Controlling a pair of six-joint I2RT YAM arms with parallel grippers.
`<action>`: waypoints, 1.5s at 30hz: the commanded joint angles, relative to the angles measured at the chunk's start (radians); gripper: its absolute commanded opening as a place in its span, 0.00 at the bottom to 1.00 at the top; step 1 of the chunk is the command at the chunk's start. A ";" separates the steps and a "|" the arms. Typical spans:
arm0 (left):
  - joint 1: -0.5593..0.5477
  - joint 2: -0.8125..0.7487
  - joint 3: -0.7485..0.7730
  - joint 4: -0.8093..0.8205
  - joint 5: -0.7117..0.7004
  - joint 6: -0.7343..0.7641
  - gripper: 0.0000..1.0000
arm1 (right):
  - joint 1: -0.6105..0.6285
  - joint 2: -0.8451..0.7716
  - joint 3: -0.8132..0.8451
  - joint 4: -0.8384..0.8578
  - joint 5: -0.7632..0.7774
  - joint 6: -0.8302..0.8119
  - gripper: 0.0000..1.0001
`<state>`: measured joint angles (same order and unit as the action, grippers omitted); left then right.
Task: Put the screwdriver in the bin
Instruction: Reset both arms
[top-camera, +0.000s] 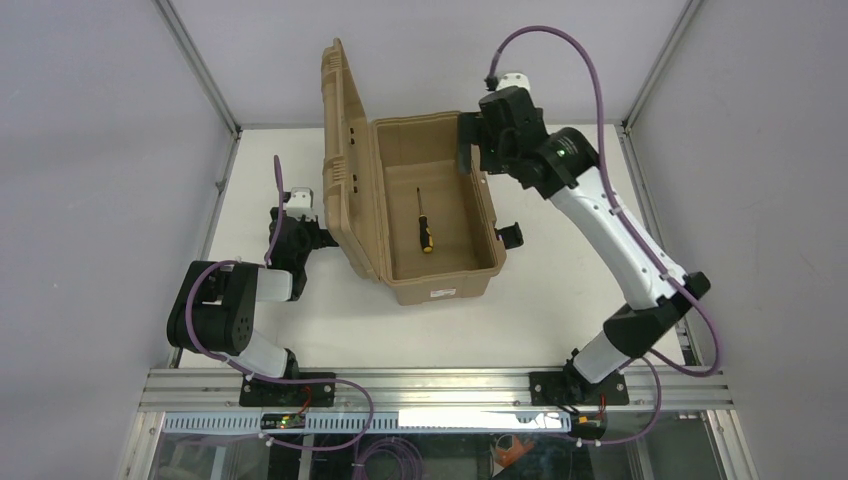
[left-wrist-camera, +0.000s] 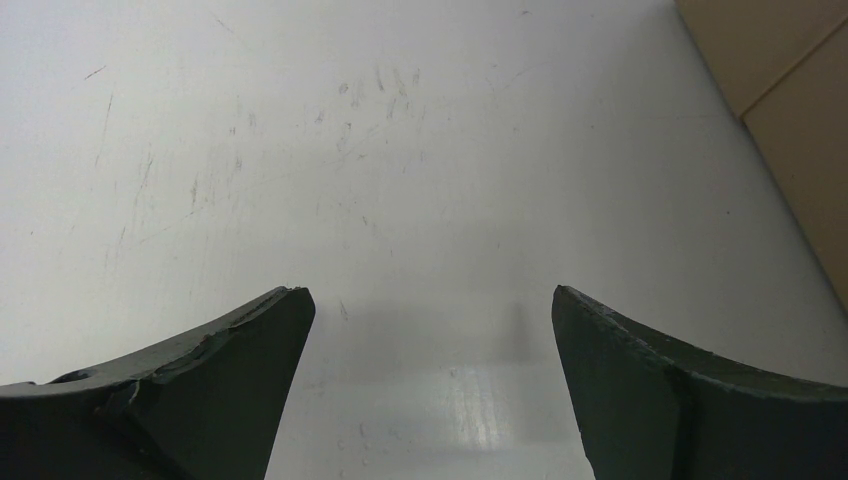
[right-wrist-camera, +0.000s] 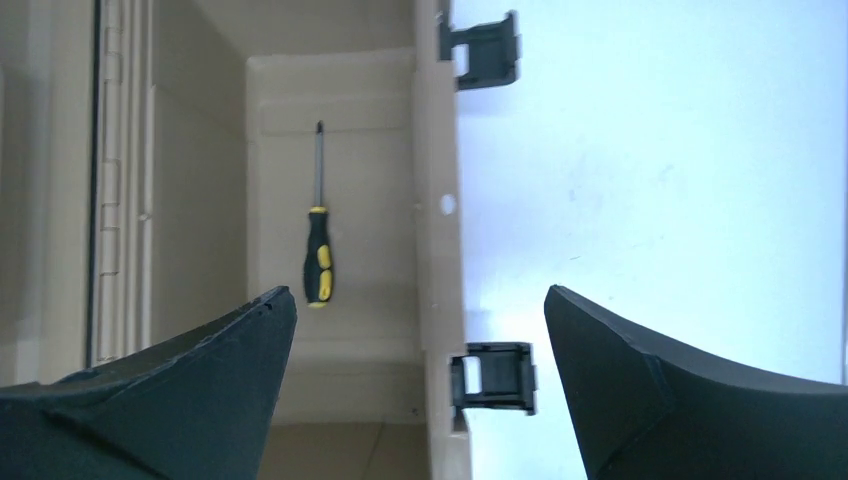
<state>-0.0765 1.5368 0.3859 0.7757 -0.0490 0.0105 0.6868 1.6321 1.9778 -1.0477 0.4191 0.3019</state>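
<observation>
Tan bin (top-camera: 440, 275), black-and-yellow screwdriver (top-camera: 425, 235), white table (top-camera: 560, 300).

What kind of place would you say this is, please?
Probably a robotics lab test cell: a left arm and right arm bolted to an aluminium rail at a white table, enclosed by plain grey panels.

Overhead view looks down from behind; right wrist shares its bin (top-camera: 445, 283), left hugs table (left-wrist-camera: 400, 150).

White table (top-camera: 480, 330) before me, faintly scuffed and scratched on my left side, tan bin (top-camera: 445, 285) standing directly on it near the middle, lid (top-camera: 345, 160) raised upright towards my left, black latches (top-camera: 513, 236) jutting out over the bare top on my right.
</observation>
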 joint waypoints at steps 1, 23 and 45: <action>0.010 -0.031 -0.003 0.028 0.016 -0.007 0.99 | -0.030 -0.135 -0.103 0.087 0.092 -0.048 0.99; 0.011 -0.031 -0.003 0.028 0.016 -0.008 0.99 | -0.081 -0.598 -0.838 0.419 0.138 -0.003 0.99; 0.011 -0.031 -0.003 0.028 0.017 -0.008 0.99 | -0.081 -0.590 -1.169 0.624 0.133 0.104 0.99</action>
<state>-0.0765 1.5368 0.3859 0.7757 -0.0490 0.0105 0.6022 1.0397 0.8261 -0.4812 0.5388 0.3653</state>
